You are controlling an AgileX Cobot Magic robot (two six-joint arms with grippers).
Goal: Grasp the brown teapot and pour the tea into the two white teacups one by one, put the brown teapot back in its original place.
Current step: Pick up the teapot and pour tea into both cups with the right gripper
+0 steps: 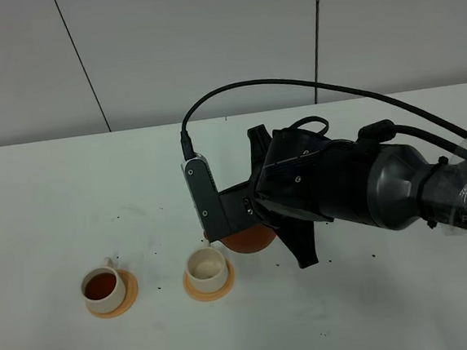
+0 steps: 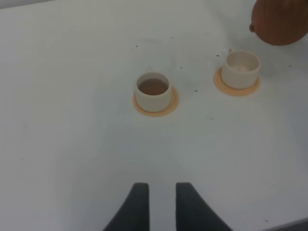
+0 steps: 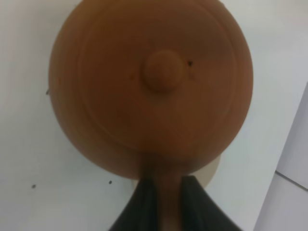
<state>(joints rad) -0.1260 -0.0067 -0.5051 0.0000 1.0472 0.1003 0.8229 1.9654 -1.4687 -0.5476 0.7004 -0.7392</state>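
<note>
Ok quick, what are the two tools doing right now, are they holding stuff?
Left tool: slightly open, holding nothing.
Right tool: closed on the brown teapot, by its handle.

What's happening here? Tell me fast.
The right gripper is clamped on the handle of the brown teapot, holding it close beside the empty-looking teacup. The other teacup already has dark tea in it. The left gripper hovers over the table, jaws slightly apart, holding nothing.

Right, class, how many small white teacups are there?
2. The left teacup holds dark tea; the right teacup stands near the round brown clay teapot. The black arm may hide more.
</note>
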